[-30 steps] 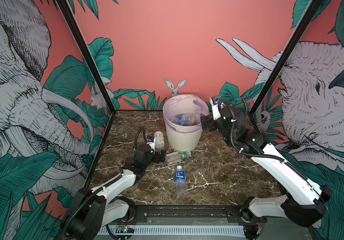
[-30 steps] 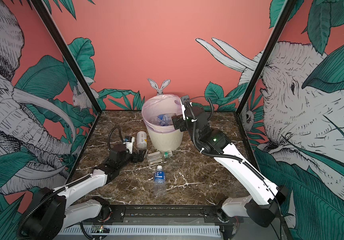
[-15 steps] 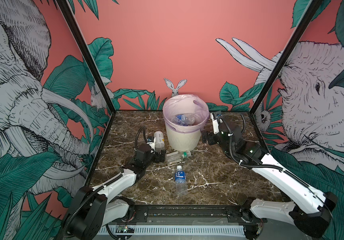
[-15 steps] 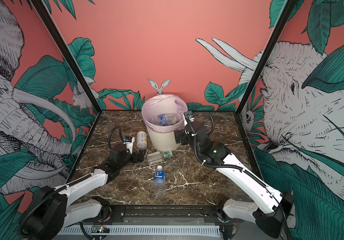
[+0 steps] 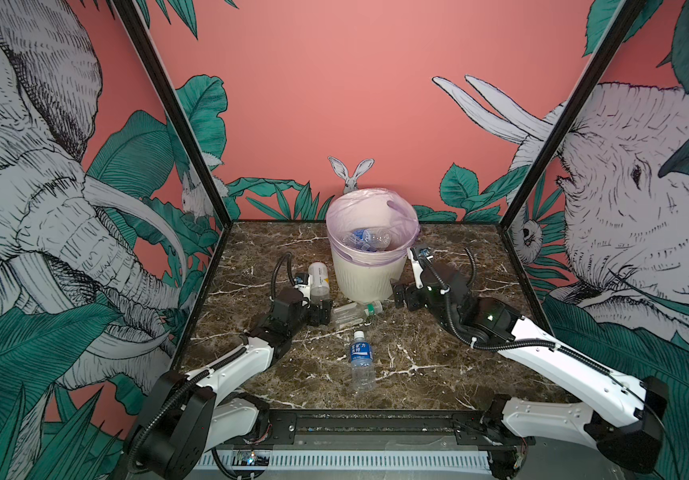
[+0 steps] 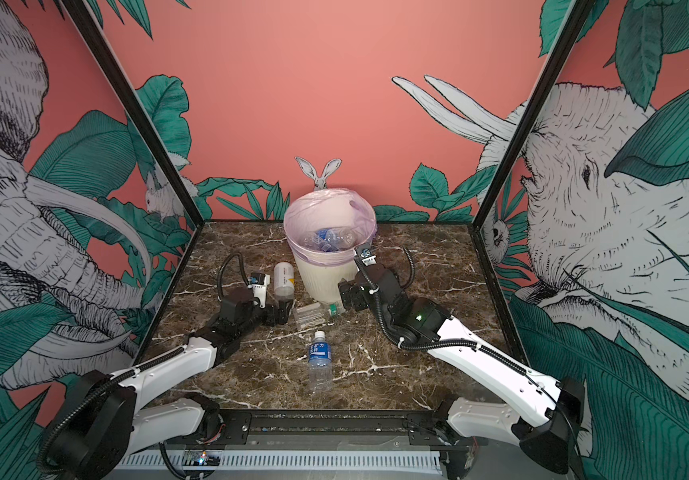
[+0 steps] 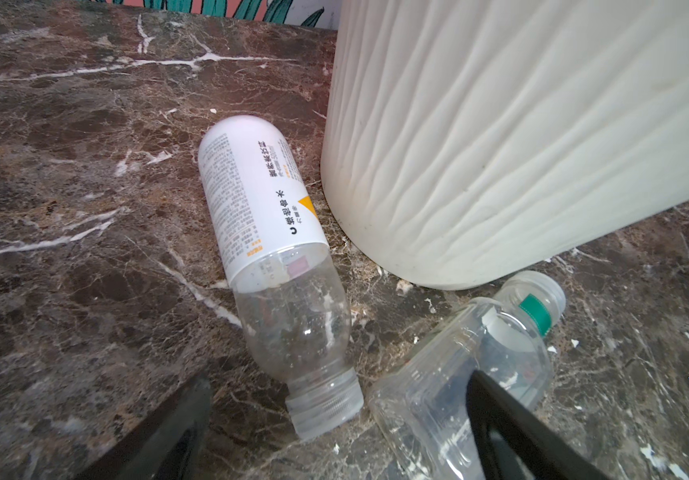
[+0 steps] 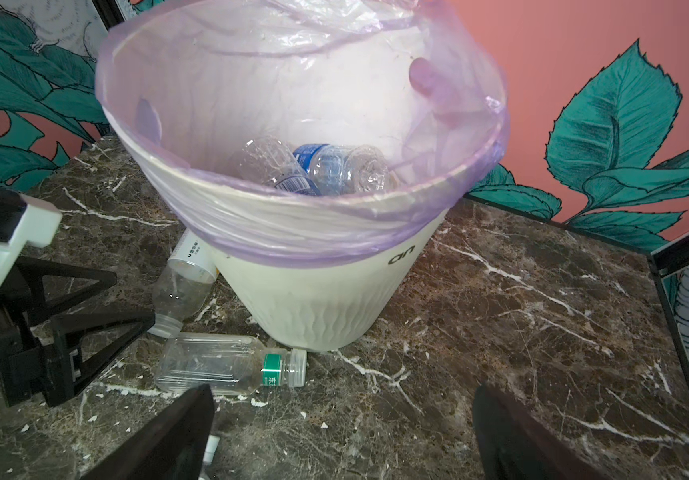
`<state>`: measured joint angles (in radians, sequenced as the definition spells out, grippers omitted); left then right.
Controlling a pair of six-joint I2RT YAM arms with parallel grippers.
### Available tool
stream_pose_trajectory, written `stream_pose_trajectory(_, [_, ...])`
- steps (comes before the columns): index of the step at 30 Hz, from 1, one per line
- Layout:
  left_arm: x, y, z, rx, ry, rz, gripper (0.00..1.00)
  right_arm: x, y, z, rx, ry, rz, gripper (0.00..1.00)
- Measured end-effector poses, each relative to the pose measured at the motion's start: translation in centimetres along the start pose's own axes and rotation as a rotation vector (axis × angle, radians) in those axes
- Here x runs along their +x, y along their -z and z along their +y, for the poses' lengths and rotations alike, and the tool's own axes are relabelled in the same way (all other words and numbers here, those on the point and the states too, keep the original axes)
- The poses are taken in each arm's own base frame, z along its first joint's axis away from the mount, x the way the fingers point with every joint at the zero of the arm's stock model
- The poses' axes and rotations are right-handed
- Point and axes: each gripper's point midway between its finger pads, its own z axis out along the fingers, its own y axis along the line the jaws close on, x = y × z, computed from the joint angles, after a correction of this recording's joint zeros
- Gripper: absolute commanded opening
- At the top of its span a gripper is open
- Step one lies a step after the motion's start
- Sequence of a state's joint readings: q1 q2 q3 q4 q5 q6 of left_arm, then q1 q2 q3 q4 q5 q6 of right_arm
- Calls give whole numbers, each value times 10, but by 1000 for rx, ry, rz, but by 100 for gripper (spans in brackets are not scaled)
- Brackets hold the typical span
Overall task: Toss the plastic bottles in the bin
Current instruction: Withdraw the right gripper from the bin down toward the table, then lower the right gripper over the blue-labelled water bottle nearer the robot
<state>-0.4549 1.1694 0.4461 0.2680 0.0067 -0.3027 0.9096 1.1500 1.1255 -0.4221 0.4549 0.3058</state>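
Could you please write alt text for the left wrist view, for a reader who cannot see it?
A white-labelled bottle and a green-banded bottle lie on the marble table beside the cream bin, just ahead of the open left gripper.

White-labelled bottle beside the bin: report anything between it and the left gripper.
Nothing visible: the open left gripper faces the neck of the white-labelled clear plastic bottle. The clear green-banded bottle lies beside it, near one finger.

Bin (image 5: 369,274) at table (image 5: 438,353) rear, bottles (image 5: 365,239) inside. White-label bottle (image 5: 319,280) beside bin; green-cap bottle (image 5: 355,311) before it, between left hand (image 5: 322,311) and right hand (image 5: 398,296). Blue-label bottle (image 5: 361,359) nearer front.
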Motion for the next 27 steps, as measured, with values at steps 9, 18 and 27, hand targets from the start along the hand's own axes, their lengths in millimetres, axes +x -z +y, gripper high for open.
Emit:
stream_pose_trajectory(9, [2, -1, 2, -6, 7, 7, 96, 26, 4, 5, -6, -19, 27, 99])
stream_pose_trajectory(18, [2, -1, 2, -6, 10, 7, 96, 59, 2, 16, -24, -37, 81, 99])
stream_pose_trajectory(27, [6, -4, 4, -10, 16, 23, 97, 87, -9, 33, -43, -63, 140, 99])
